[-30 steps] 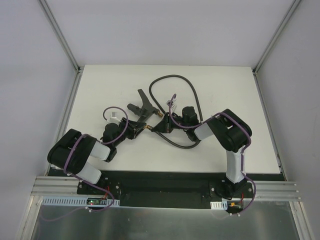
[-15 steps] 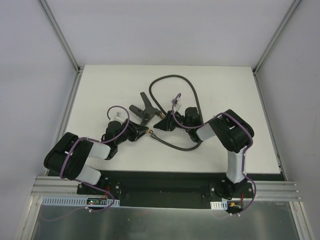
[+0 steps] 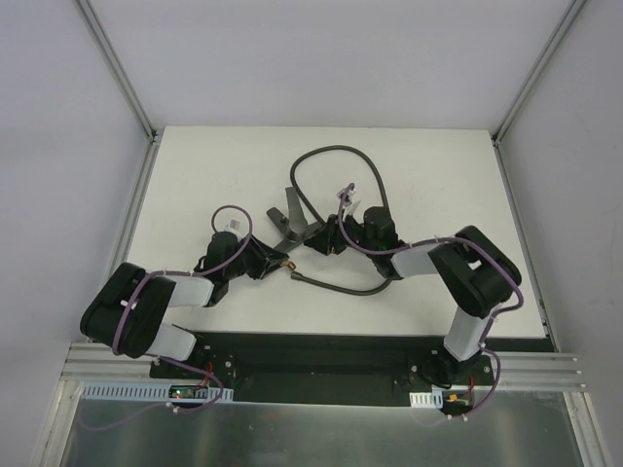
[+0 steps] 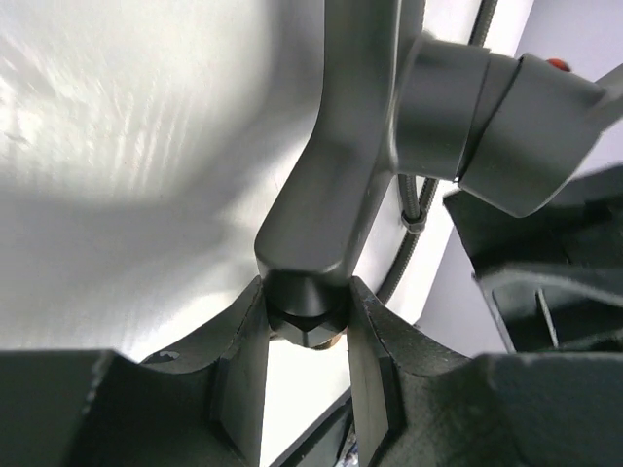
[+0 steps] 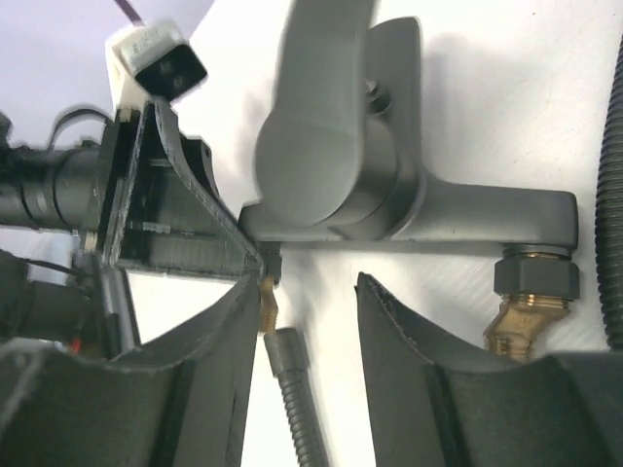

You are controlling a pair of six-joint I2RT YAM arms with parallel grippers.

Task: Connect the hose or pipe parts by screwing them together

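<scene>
While my left end effector [image 4: 304, 313] is clamped narrowly on one tip of the forked fitting [image 4: 331, 175] at mid surface [image 3: 438, 175], my right end effector [image 5: 307, 302] stands half open, the hose [image 5: 294, 389] end lying clear of its fingers.

hose [image 3: 341, 149]: dark-grey, thin, lying looped | forked fitting [image 3: 295, 222]: dark-grey, brass tips, one tip just beside hose end

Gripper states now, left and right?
Left gripper: shut on the forked fitting.
Right gripper: open, nothing between the jaws.
</scene>
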